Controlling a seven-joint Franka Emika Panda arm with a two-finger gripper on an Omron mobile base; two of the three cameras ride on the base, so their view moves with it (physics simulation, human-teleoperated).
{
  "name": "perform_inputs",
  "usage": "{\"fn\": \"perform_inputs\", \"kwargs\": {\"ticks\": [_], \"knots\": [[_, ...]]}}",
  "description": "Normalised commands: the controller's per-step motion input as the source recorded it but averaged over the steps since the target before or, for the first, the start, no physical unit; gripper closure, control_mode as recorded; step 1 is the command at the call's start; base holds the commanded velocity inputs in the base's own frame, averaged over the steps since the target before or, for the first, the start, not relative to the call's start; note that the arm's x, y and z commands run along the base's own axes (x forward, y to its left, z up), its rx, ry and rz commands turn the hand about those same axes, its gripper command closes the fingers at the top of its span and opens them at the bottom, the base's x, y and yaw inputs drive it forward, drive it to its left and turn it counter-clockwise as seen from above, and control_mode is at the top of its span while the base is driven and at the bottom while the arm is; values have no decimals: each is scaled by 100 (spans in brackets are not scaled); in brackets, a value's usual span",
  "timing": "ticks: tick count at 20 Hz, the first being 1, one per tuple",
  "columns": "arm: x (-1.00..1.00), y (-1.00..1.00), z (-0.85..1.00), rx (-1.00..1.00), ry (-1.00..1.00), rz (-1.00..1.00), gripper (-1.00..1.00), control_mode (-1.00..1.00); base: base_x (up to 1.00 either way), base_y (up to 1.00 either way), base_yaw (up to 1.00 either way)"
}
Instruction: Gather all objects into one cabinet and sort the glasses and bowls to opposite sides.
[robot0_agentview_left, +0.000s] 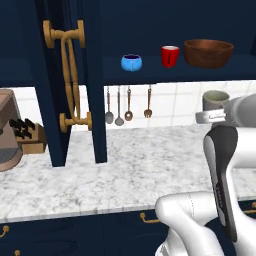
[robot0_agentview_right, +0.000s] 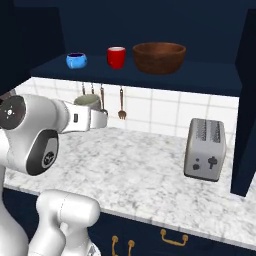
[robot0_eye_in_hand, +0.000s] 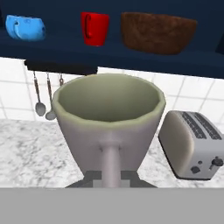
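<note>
Jaws pinching grey cup (robot0_eye_in_hand: 109, 120). Lift level above shelf (robot0_agentview_right: 210, 82) edge; set beside red cup (robot0_agentview_right: 116, 57), away from wooden bowl (robot0_agentview_right: 159, 57).

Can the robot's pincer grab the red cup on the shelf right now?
Probably not yet. The pincer is already shut on the grey-beige cup, so it is full. The cabinet shelf is open, with nothing blocking the red cup.

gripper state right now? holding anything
Gripper: shut on the grey-beige cup, carried upright above the counter, below the cabinet shelf.
</note>
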Motion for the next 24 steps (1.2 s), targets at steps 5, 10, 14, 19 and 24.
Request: {"fn": "perform_inputs", "kwargs": {"ticks": [5,10,14,19,24], "knots": [[-35,12,59,4,0,0,100,-100,0,0,0],[-35,0,40,14,0,3,100,-100,0,0,0],[-7,6,25,6,0,3,100,-100,0,0,0],[0,26,19,0,0,0,100,-100,0,0,0],[0,29,10,-1,0,0,100,-100,0,0,0]]}}
